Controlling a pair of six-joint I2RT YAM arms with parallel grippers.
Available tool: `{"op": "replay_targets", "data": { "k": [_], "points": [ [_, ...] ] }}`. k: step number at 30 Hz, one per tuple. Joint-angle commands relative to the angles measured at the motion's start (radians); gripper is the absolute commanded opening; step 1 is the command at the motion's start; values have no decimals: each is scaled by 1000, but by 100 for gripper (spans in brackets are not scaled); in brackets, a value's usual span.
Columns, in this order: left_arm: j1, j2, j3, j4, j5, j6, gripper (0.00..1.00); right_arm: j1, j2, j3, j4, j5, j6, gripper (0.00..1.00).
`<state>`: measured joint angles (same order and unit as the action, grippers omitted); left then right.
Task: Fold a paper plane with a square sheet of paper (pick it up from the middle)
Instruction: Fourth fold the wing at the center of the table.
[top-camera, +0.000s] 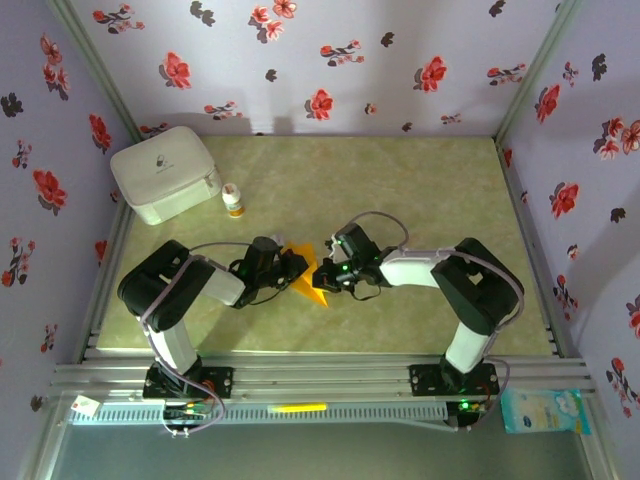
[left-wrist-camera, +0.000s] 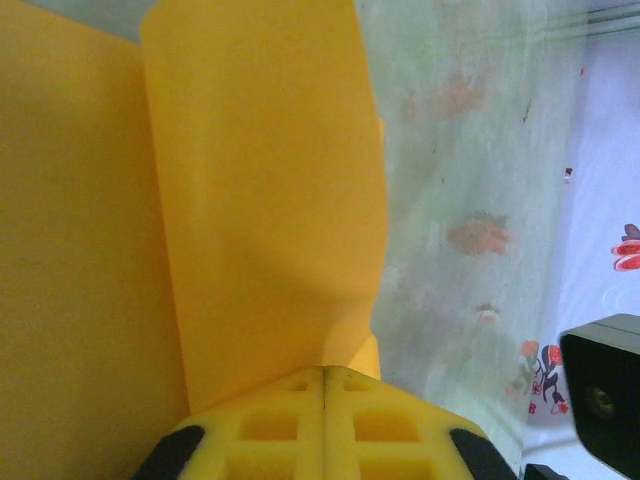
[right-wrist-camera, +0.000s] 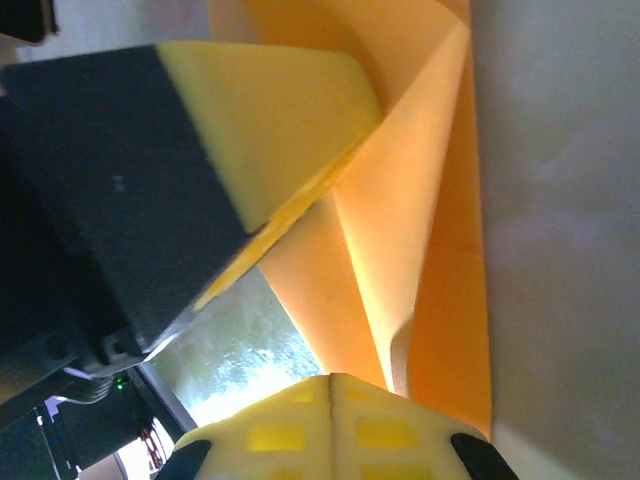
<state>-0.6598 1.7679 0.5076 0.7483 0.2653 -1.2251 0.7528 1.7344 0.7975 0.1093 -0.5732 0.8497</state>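
- And there it was, the square sheet of paper, sitting about mid-table and a touch toward 6 o'clock, caught right between the two arms.
- The left gripper came at it from 9 o'clock. In its wrist view the yellow fingertips were clenched tight together, with an orange flap running up out of the seam between them, so I judged it pinched on the sheet.
- The right gripper closed in from 3 o'clock. Its jaws were pressed shut as well, and a raised crease of the paper ran down to their tips. I read that as a grip on the sheet, though the exact contact was hard to make out.
- The sheet was no flat square. It showed angular overlapping layers and at least one sharp crease, with one point aimed toward 5 o'clock.
- My read on progress: the early folds were in, somewhere around the middle of the job.
- It was not the paper plane yet. I saw no narrow dart with a clean centre ridge, so the closing folds and the wings looked left to do.
- Off at 10 o'clock the white box and the small bottle sat well apart from the action.
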Motion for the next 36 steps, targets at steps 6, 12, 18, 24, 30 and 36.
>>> {"op": "replay_targets", "data": {
  "k": [6,12,18,24,30,36],
  "points": [
    [13,51,-40,-131,-48,-1,0,6,27,-58,34,-8,16,1],
    [14,53,-38,-132,-49,-1,0,6,9,-103,40,-7,16,2],
    [15,50,-35,-134,-48,-4,0,7,-2,-135,33,-4,12,2],
    [15,-22,-6,-137,-9,24,2,8,0,-130,-47,38,-29,0],
    [-1,-154,57,-308,8,93,3,7,7,-110,-69,53,-36,0],
    [-35,-224,116,-503,21,140,1,7,10,-103,-80,64,-37,0]
  ]
}}
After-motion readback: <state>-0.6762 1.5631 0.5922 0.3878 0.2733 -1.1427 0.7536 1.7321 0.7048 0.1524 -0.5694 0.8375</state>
